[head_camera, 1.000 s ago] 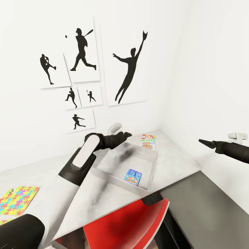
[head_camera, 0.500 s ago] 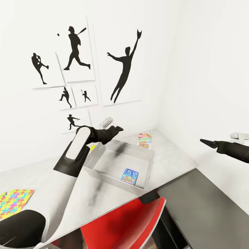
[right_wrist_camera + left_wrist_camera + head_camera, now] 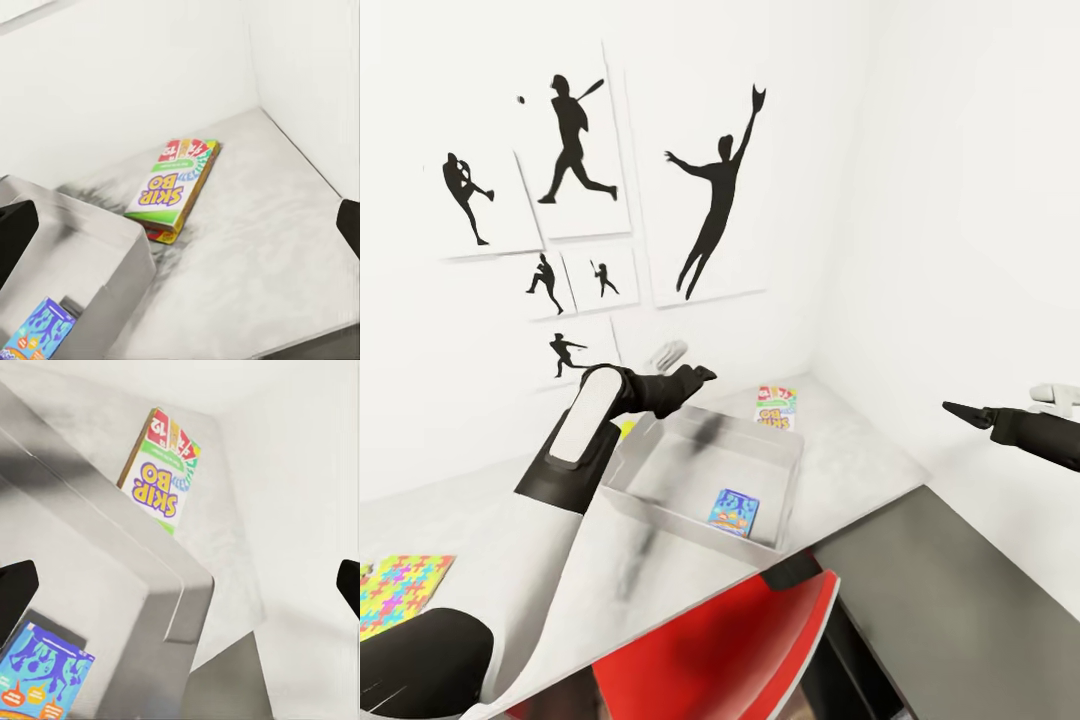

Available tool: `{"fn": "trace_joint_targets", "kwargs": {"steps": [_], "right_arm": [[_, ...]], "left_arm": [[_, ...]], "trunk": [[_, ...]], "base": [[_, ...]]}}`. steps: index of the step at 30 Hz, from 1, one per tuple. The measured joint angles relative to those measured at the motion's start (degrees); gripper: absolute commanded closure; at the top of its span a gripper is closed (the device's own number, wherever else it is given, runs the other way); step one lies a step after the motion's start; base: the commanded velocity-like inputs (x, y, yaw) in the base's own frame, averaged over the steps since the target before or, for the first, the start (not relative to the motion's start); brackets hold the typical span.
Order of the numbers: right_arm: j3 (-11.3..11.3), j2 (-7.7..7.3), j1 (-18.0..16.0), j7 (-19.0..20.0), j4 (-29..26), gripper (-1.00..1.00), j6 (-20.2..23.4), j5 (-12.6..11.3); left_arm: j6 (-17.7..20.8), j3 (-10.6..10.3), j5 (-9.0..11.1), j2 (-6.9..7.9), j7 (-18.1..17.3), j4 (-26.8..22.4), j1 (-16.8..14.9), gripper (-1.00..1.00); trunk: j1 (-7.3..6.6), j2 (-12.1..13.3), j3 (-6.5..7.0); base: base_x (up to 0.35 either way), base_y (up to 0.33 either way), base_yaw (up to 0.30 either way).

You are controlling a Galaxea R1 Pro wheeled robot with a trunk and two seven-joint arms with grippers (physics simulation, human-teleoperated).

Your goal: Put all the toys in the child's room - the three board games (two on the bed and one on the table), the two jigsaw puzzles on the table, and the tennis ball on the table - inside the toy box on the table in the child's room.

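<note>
While 1 multicoloured jigsaw puzzle lies flat at the left end of the table, the left gripper hangs over the far rim of the toy box, its fingers spread wide apart and holding nothing. The toy box, a shallow light grey bin with sloping sides, stands mid-table and contains 1 thing: the small blue board game, lying flat on its floor near the front wall. A sliver of yellow shows just beside the box's left wall, behind the arm; what it is cannot be told. Beyond the box's far right corner, the SKIP-BO board game rests flat on the tabletop near the wall corner, outside the box. Further right, the right gripper hovers off the table's edge, apparently spread and empty-handed.
</note>
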Motion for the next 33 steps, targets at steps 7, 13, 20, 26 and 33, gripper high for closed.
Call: {"fn": "trace_joint_targets", "kwargs": {"steps": [7, 13, 20, 26, 33], "right_arm": [[0.0, 0.02, 0.0, 0.0, 0.0, -1.00, 0.1, -0.1], [0.0, 0.00, 0.0, 0.0, 0.0, -1.00, 0.1, -0.1], [0.0, 0.00, 0.0, 0.0, 0.0, -1.00, 0.1, -0.1], [0.0, 0.00, 0.0, 0.0, 0.0, -1.00, 0.1, -0.1], [0.0, 0.00, 0.0, 1.4, 0.0, -1.00, 0.1, -0.1]], "left_arm": [[0.1, 2.2, 0.5, 0.83, 5.8, -4.2, 1.6, -1.00], [0.1, 4.2, 0.8, 0.79, 6.2, -4.4, 2.0, -1.00], [1.0, 4.4, 0.8, 0.74, 6.3, -4.3, 1.4, -1.00], [6.0, 6.5, 0.6, 0.70, 7.0, 3.9, -5.2, -1.00], [14.1, 8.0, 0.4, 1.08, 8.8, 19.4, -15.2, -1.00]], "trunk": [[0.00, 0.0, 0.00], [0.00, 0.0, 0.00], [0.00, 0.0, 0.00], [0.00, 0.0, 0.00], [0.00, 0.0, 0.00]], "base": [[0.000, 0.000, -0.285], [0.000, 0.000, -0.290], [0.000, 0.000, -0.290], [0.000, 0.000, -0.291], [0.000, 0.000, -0.291]]}}
